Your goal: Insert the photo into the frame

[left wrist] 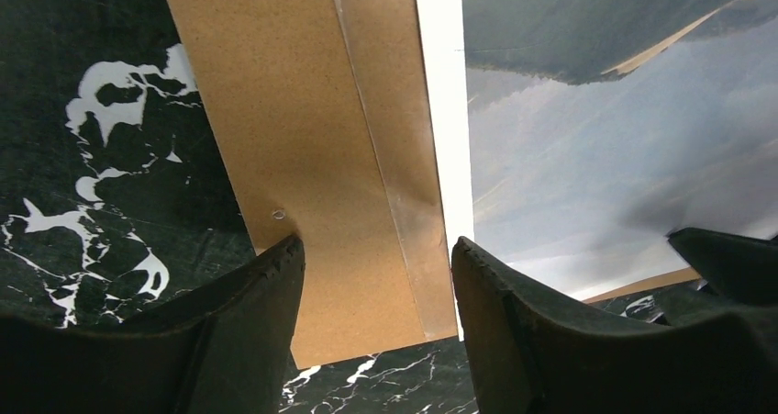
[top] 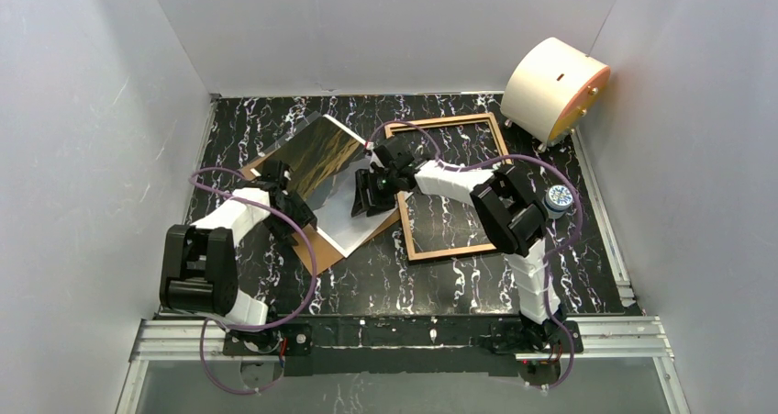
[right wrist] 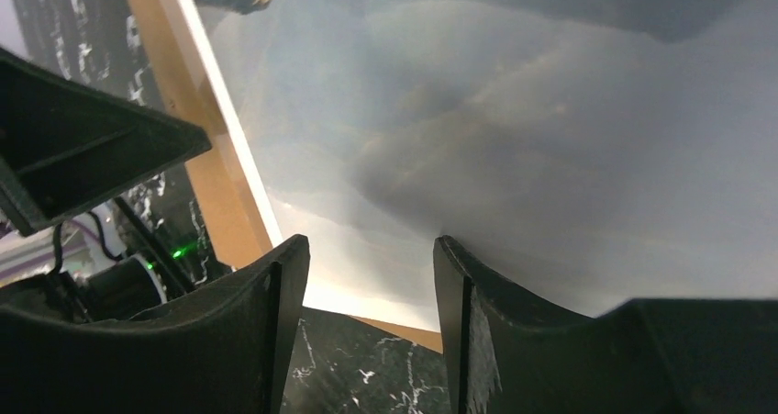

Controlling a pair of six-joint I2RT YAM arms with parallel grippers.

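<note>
The photo (top: 326, 152) is flanked by the left claw (top: 286, 183) and right claw (top: 368, 194), both spread, beside the frame (top: 454, 251) laid on the counter (top: 385, 285)

Brown backing board (left wrist: 294, 139), cream drum (top: 553, 88)

Black marbled table (top: 367, 281) with frame (top: 450, 250), brown backing board (left wrist: 294, 139), cream drum (top: 553, 83)
</note>
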